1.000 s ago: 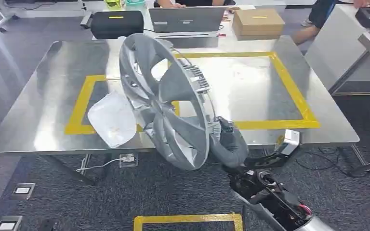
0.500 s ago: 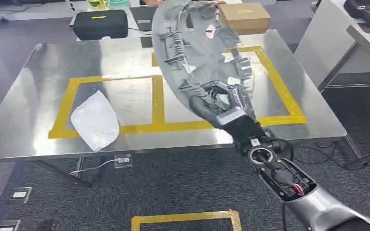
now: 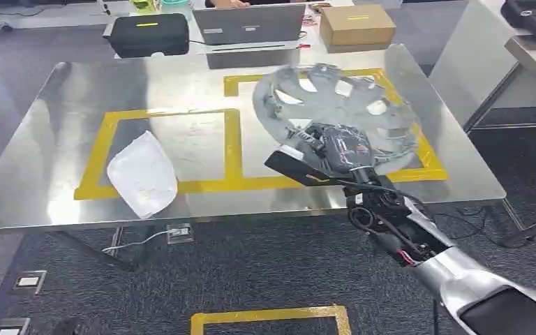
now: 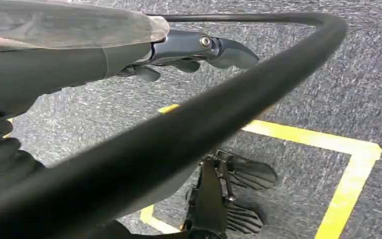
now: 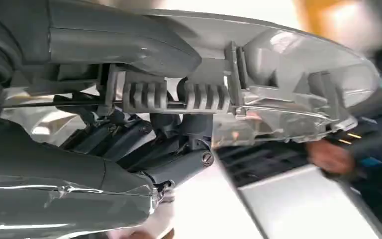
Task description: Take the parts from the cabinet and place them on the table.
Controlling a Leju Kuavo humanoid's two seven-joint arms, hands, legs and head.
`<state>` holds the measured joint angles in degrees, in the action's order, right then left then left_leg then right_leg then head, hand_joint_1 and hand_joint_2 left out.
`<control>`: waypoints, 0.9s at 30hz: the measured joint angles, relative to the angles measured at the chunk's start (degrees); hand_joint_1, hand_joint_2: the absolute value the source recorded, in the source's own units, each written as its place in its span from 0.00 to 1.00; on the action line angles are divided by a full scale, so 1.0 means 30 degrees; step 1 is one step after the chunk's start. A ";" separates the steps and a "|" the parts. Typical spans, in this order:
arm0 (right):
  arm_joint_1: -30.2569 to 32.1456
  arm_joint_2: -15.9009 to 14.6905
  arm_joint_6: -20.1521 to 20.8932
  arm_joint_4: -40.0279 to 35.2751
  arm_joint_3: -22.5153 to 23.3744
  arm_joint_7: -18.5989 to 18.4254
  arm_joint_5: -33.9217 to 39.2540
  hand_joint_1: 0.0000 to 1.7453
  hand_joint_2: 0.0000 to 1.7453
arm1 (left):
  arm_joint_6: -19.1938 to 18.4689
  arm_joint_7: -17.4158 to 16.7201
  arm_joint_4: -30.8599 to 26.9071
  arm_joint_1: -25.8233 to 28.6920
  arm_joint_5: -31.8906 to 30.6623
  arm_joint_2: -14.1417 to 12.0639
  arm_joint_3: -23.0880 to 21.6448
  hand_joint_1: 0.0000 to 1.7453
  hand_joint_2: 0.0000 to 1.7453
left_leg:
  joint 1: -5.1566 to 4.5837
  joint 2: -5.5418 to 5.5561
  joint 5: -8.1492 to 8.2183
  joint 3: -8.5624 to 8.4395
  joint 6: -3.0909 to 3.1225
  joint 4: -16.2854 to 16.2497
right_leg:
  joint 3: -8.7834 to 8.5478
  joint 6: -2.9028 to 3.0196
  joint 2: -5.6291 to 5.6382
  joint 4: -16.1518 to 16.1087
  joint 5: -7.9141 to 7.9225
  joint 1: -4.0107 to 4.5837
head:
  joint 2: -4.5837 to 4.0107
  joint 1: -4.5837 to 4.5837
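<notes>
While our right hand (image 3: 335,150) still grips the hubcap (image 3: 335,115) by its rim, it has tipped from upright to nearly flat over the table (image 3: 63,105), inside the right yellow square (image 3: 433,164). Release looks close. Our left hand's (image 4: 199,47) fingers hang loose, holding nothing.

no text, label, brand, number or sign can be read in any view. the yellow patches on the black case (image 3: 148,33) and on the cardboard box (image 3: 356,24) beyond the far edge of the bench (image 3: 63,139) are too small and blurred to make out as lettering.
</notes>
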<state>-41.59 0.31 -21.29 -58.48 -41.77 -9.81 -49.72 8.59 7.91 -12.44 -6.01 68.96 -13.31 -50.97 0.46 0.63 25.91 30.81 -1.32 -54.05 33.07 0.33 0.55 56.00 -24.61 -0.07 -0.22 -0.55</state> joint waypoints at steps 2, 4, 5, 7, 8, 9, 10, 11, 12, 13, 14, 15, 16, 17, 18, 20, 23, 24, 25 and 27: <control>-0.0076 0.0000 0.0066 0.1101 -0.0051 -0.0225 -0.0379 1.00 1.00 | -0.0022 0.0000 0.0000 0.0006 -0.0051 0.0000 0.0000 0.00 1.00 | 0.0000 0.0001 0.0000 0.0004 0.0000 0.0000 | -0.0001 -0.0001 0.0002 -0.0003 0.0001 0.0000 | 0.0000 0.0008; -0.0138 0.0015 0.0293 0.2038 -0.0095 -0.0328 -0.0826 1.00 1.00 | -0.0066 0.0015 0.0000 -0.0004 -0.0080 -0.0022 0.0000 0.00 1.00 | 0.0000 -0.0009 0.0002 0.0004 0.0000 -0.0002 | 0.0002 -0.0002 0.0016 -0.0005 0.0001 -0.0001 | 0.0000 0.0008; -0.0184 0.0051 0.0482 0.2657 -0.0168 -0.0401 -0.1190 1.00 1.00 | -0.0146 0.0044 0.0000 -0.0018 -0.0138 -0.0022 -0.0007 0.00 1.00 | 0.0000 -0.0009 0.0002 0.0002 0.0000 -0.0002 | 0.0002 -0.0002 0.0017 -0.0006 0.0001 -0.0001 | 0.0000 -0.0014; -0.0156 0.0117 0.0671 0.3662 -0.0314 -0.0488 -0.1853 1.00 1.00 | -0.0182 0.0139 0.0000 -0.0017 -0.0175 -0.0022 -0.0015 0.00 1.00 | 0.0002 0.0002 0.0002 0.0009 0.0000 -0.0001 | 0.0008 -0.0001 0.0003 -0.0009 0.0000 0.0000 | 0.0000 0.0008; -0.0142 0.0182 0.0671 0.4107 -0.0387 -0.0495 -0.2093 1.00 1.00 | -0.0204 0.0153 0.0000 -0.0015 -0.0189 -0.0015 -0.0029 0.00 1.00 | 0.0003 0.0003 0.0002 0.0016 0.0000 -0.0001 | 0.0013 -0.0001 0.0001 -0.0008 0.0000 0.0001 | 0.0000 0.0000; -0.0146 0.0270 0.0671 0.4566 -0.0459 -0.0554 -0.2217 1.00 1.00 | -0.0204 0.0190 0.0000 -0.0016 -0.0197 -0.0022 -0.0058 0.00 1.00 | 0.0003 0.0003 0.0002 0.0015 0.0000 -0.0001 | 0.0015 -0.0001 0.0003 -0.0008 0.0000 0.0001 | 0.0000 -0.0007; -0.0144 0.0321 0.0664 0.4879 -0.0510 -0.0590 -0.2246 1.00 1.00 | -0.0204 0.0211 0.0000 -0.0017 -0.0197 -0.0022 -0.0088 0.00 1.00 | 0.0004 0.0001 0.0002 0.0013 0.0000 -0.0001 | 0.0017 -0.0001 0.0005 -0.0008 0.0000 0.0003 | 0.0000 -0.0014; -0.0162 0.0371 0.0663 0.5233 -0.0569 -0.0590 -0.2289 1.00 1.00 | -0.0211 0.0226 0.0000 -0.0018 -0.0204 -0.0022 -0.0124 0.00 1.00 | 0.0004 0.0001 0.0001 0.0011 0.0000 0.0000 | 0.0015 -0.0001 0.0005 -0.0008 0.0000 0.0003 | 0.0000 -0.0014; -0.0162 0.0422 0.0678 0.5503 -0.0605 -0.0569 -0.2296 1.00 1.00 | -0.0233 0.0255 0.0000 -0.0016 -0.0218 -0.0022 -0.0131 0.00 1.00 | 0.0008 0.0001 0.0001 0.0011 0.0000 -0.0001 | 0.0014 -0.0001 0.0005 -0.0008 0.0000 0.0007 | 0.0000 -0.0029; -0.0163 0.0444 0.0736 0.5750 -0.0656 -0.0467 -0.2296 1.00 1.00 | -0.0240 0.0284 0.0000 -0.0014 -0.0218 -0.0022 -0.0138 0.00 1.00 | 0.0009 0.0001 0.0001 0.0012 0.0000 0.0000 | 0.0014 -0.0001 0.0005 -0.0008 0.0000 0.0008 | 0.0000 -0.0014; -0.0164 0.0503 0.0810 0.5964 -0.0707 -0.0349 -0.2296 1.00 1.00 | -0.0262 0.0343 0.0000 -0.0014 -0.0218 -0.0022 -0.0138 0.00 1.00 | 0.0009 -0.0003 0.0001 0.0010 0.0000 0.0001 | 0.0013 -0.0001 0.0007 -0.0008 0.0000 0.0009 | 0.0000 -0.0014; -0.0163 0.0576 0.0853 0.6175 -0.0729 -0.0196 -0.2296 1.00 1.00 | -0.0306 0.0408 0.0000 -0.0015 -0.0218 -0.0022 -0.0138 0.00 1.00 | 0.0009 -0.0006 0.0001 0.0009 0.0000 0.0002 | 0.0011 0.0000 0.0011 -0.0008 0.0001 0.0008 | 0.0000 -0.0014; -0.0167 0.0670 0.0904 0.6421 -0.0758 -0.0050 -0.2326 1.00 1.00 | -0.0364 0.0502 0.0000 -0.0017 -0.0226 -0.0022 -0.0138 0.00 1.00 | 0.0009 -0.0012 0.0000 0.0007 0.0000 0.0001 | 0.0010 0.0000 0.0019 -0.0007 0.0002 0.0008 | 0.0000 -0.0014; -0.0172 0.0773 0.0948 0.6634 -0.0802 0.0037 -0.2384 1.00 1.00 | -0.0386 0.0605 0.0000 -0.0016 -0.0284 -0.0022 -0.0146 0.00 1.00 | 0.0009 -0.0012 0.0000 0.0000 0.0000 0.0002 | 0.0007 0.0000 0.0019 -0.0008 0.0002 0.0008 | 0.0000 -0.0029; -0.0171 0.0860 0.0948 0.6851 -0.0853 0.0088 -0.2391 0.00 1.00 | -0.0379 0.0707 0.0000 -0.0017 -0.0429 -0.0022 -0.0152 0.00 1.00 | 0.0009 -0.0012 0.0000 0.0000 0.0000 0.0000 | 0.0008 0.0000 0.0018 -0.0008 0.0002 0.0008 | 0.0000 -0.0021; -0.0173 0.1012 0.0933 0.7201 -0.0889 0.0175 -0.2391 0.00 1.00 | -0.0371 0.0801 0.0000 -0.0017 -0.0554 -0.0029 -0.0182 0.00 1.00 | 0.0008 -0.0009 0.0000 -0.0002 0.0000 0.0000 | 0.0005 0.0000 0.0015 -0.0008 0.0002 0.0008 | 0.0000 -0.0021; -0.0221 0.1122 0.0875 0.7544 -0.0948 0.0394 -0.2355 0.00 1.00 | -0.0218 0.0955 0.0000 -0.0015 -0.0480 -0.0029 -0.0204 0.00 0.00 | 0.0007 -0.0010 0.0000 -0.0008 0.0000 -0.0001 | 0.0000 0.0000 0.0016 -0.0008 0.0002 0.0008 | 0.0000 -0.0014; -0.0278 0.1151 0.0839 0.7675 -0.0983 0.0473 -0.2297 0.00 1.00 | -0.0167 0.0954 0.0000 -0.0016 -0.0349 -0.0044 -0.0204 0.00 0.00 | 0.0006 -0.0010 0.0000 -0.0011 0.0000 -0.0001 | -0.0004 0.0000 0.0016 -0.0008 0.0002 0.0007 | 0.0000 -0.0006; -0.0326 0.1173 0.0773 0.7777 -0.0991 0.0597 -0.2246 0.00 1.00 | -0.0160 0.0940 0.0000 -0.0011 -0.0299 -0.0073 -0.0204 0.00 0.00 | 0.0006 -0.0010 0.0000 -0.0013 -0.0001 -0.0001 | -0.0006 0.0000 0.0016 -0.0008 0.0002 0.0007 | 0.0000 -0.0014; -0.0397 0.1202 0.0678 0.7908 -0.1013 0.0729 -0.2223 0.00 1.00 | -0.0153 0.0860 0.0000 -0.0014 -0.0211 -0.0087 -0.0204 0.00 0.00 | 0.0004 -0.0010 0.0000 -0.0023 0.0000 -0.0003 | -0.0017 0.0000 0.0016 -0.0009 0.0002 0.0005 | 0.0000 -0.0007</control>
<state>-42.78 3.91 -19.26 -34.75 -44.81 -7.63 -56.39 8.13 10.49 -12.44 -6.05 68.33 -13.57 -51.58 0.47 0.60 25.91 30.74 -1.33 -54.06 33.01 0.33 0.60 55.97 -24.60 -0.06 -0.22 -0.57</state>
